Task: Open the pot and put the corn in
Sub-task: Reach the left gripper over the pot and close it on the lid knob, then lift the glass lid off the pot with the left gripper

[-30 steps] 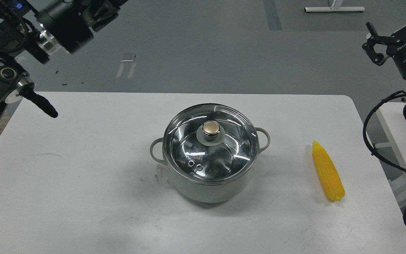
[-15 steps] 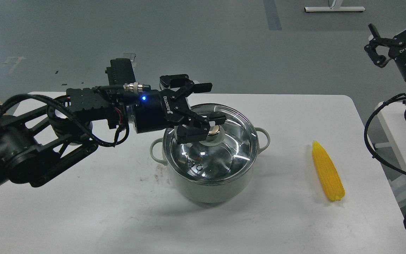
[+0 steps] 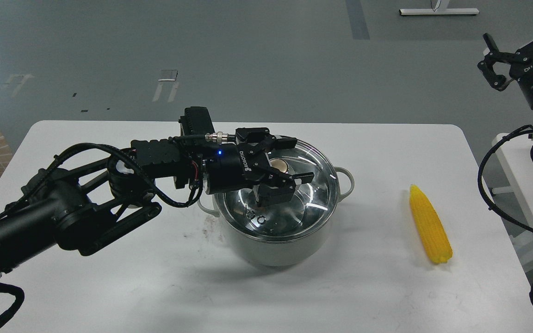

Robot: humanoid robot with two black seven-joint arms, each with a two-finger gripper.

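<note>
The pale grey-green pot [image 3: 273,247] stands in the middle of the white table [image 3: 109,286] with its clear glass lid [image 3: 317,194] on. My left gripper [image 3: 293,161] is open over the lid, one finger on each side of the gold knob [image 3: 279,163], not closed on it. The yellow corn [image 3: 430,225] lies on the table to the right of the pot, tip pointing away. My right gripper [image 3: 492,60] is open and empty, raised above the far right edge of the table, well away from the corn.
My left arm [image 3: 63,217] stretches across the left half of the table. Black cables [image 3: 493,185] hang beside the table's right edge. A second white surface [image 3: 521,152] stands beyond that edge.
My left arm has swung in from the upper left and come down over the pot. Its open fingers now straddle the lid's knob. The right gripper has barely moved.
</note>
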